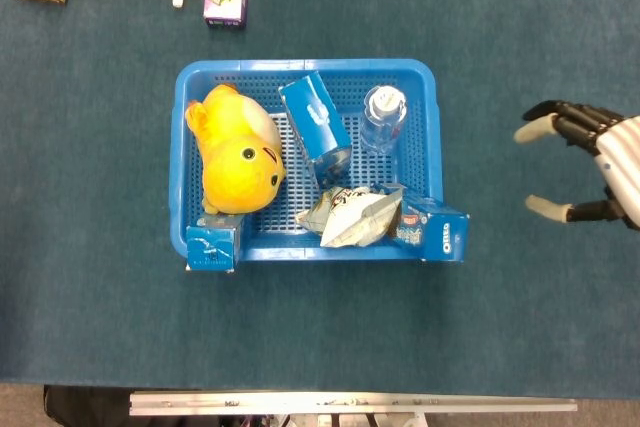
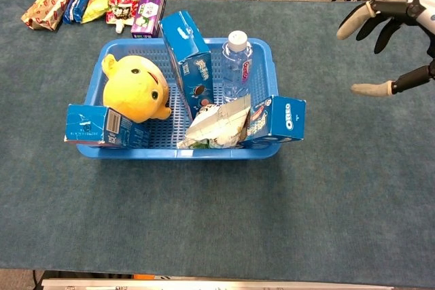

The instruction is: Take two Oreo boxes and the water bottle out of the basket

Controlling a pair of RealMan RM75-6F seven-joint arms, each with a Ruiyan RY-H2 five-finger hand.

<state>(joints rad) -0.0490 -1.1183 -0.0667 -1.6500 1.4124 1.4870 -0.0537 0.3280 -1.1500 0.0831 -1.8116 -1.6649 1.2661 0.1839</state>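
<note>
Basket (image 1: 178,162): blue, perforated, on the bench (image 1: 90,327).
Water bottle (image 1: 383,117): upright in the basket's far right corner.
Tall Oreo box (image 1: 315,129): on end mid-basket, leaning, just left of the bottle.
Right Oreo box (image 1: 437,230): lodged at the near right corner, overhanging the rim.
Left Oreo box (image 1: 211,246): at the near left corner.
Right hand (image 1: 585,162): above the bench, well right of the basket; fingers (image 2: 355,22) spread, holding nothing.
Other contents: yellow plush (image 1: 238,152), crumpled snack bag (image 1: 352,214).

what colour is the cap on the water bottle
White, on the water bottle; clearest in the chest view.
</note>
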